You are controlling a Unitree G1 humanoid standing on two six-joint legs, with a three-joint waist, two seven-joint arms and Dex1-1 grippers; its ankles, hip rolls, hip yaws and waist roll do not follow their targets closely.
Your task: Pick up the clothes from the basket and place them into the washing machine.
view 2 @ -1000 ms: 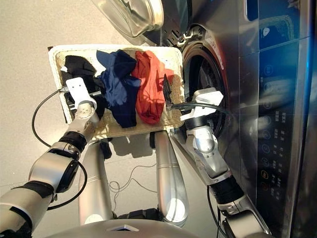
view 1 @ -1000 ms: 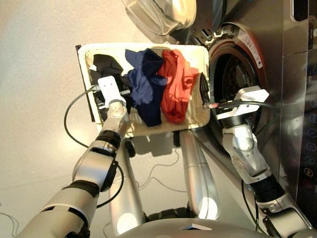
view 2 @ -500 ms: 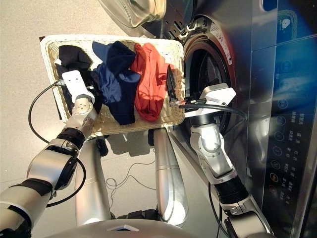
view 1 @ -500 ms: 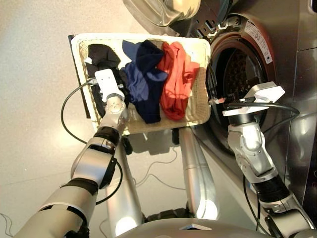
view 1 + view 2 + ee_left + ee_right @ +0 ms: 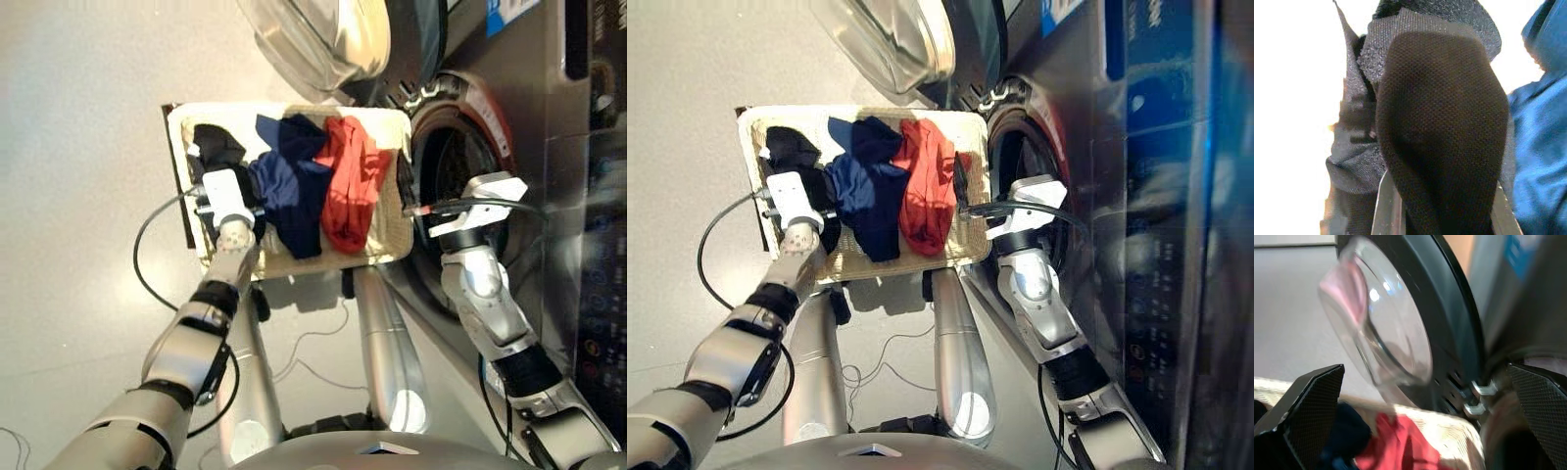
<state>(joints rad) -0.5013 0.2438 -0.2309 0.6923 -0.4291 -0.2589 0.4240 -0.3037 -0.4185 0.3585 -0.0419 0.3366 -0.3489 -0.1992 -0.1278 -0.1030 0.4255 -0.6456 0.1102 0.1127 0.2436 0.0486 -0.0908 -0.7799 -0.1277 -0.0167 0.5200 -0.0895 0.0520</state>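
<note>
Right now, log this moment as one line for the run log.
left gripper: shut on black garment | right gripper: open, empty | navy garment, red garment: in basket | washing machine: door open

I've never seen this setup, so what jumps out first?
Three clothes lie side by side in the pale basket: black garment, navy garment, red-orange garment. The left gripper sits on the black one. Beside the basket, the washing machine gapes open, its glass door swung out, the right gripper near its mouth.
</note>
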